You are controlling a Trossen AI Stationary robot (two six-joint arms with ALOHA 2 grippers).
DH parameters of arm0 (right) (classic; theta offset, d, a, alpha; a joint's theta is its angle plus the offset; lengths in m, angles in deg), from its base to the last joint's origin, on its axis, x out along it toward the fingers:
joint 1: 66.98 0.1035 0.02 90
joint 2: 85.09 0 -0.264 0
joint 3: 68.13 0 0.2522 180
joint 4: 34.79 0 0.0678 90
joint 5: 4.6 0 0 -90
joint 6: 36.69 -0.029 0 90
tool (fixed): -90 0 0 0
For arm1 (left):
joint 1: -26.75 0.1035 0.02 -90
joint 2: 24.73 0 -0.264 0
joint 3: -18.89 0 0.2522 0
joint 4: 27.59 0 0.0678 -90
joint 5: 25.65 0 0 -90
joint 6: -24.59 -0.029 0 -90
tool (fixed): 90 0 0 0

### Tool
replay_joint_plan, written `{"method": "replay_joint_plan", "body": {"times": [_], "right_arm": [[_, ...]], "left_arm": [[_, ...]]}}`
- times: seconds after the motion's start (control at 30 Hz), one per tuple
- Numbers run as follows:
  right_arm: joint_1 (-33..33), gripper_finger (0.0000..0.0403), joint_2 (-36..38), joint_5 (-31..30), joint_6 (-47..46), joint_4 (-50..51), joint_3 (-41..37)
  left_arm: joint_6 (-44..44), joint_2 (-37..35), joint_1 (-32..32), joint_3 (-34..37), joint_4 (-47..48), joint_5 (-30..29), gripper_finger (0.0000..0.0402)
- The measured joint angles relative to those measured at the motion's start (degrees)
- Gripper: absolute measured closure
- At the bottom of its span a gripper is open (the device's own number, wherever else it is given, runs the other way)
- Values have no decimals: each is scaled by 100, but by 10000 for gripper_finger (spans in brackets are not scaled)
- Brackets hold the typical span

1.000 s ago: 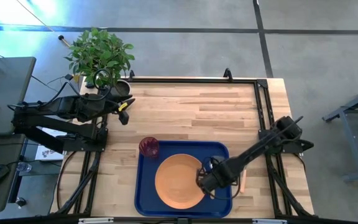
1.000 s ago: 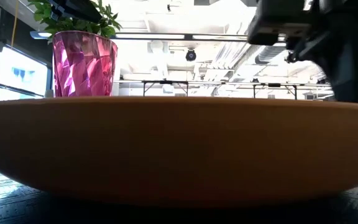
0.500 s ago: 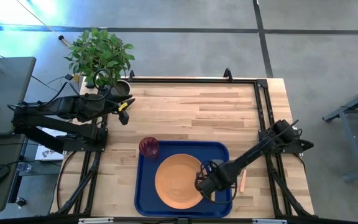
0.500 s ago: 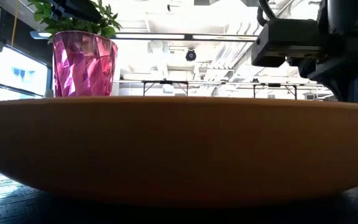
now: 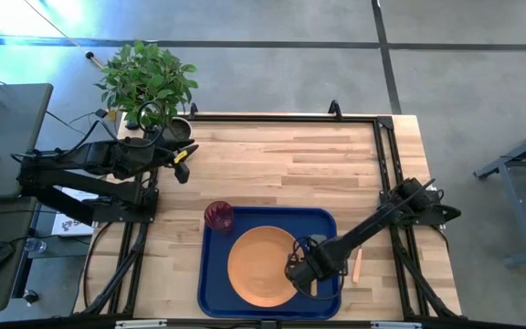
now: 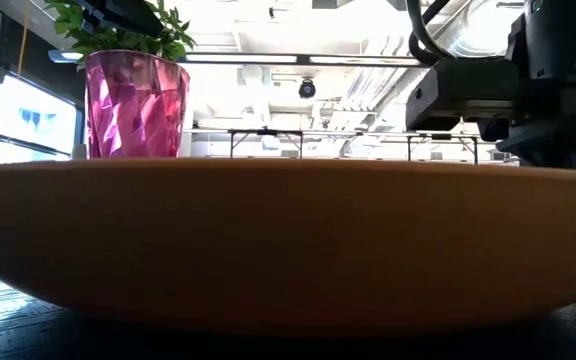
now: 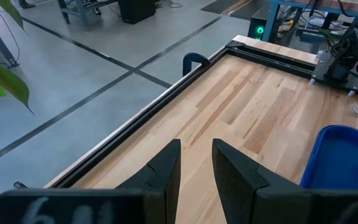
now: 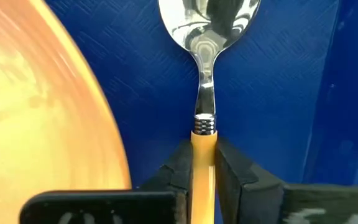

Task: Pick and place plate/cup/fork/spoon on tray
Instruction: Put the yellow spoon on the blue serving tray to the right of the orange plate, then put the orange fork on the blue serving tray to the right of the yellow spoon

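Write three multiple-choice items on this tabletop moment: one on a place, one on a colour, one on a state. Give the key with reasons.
1. Where does the cup stand?
A. On the bare wood
B. On the tray, at a corner beside the plate
C. On the plate

2. What colour is the tray?
A. Blue
B. Green
C. White

3. What is the right pincer doing?
A. Hanging open over the plate
B. Shut on the spoon
C. Shut on the fork

Key: B, the high view shows the cup on the tray's corner; A, the tray is blue in every view that shows it; B, the right wrist view shows both fingers clamping the spoon's handle. The left pincer waits open near the plant.
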Motion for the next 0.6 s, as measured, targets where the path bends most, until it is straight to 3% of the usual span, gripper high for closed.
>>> {"method": "replay_joint_plan", "body": {"times": [0.6], "right_arm": [[4,261,0,13,142,92,175]], "left_arm": [[-151,0,-2,0,-3,-1,321]]}}
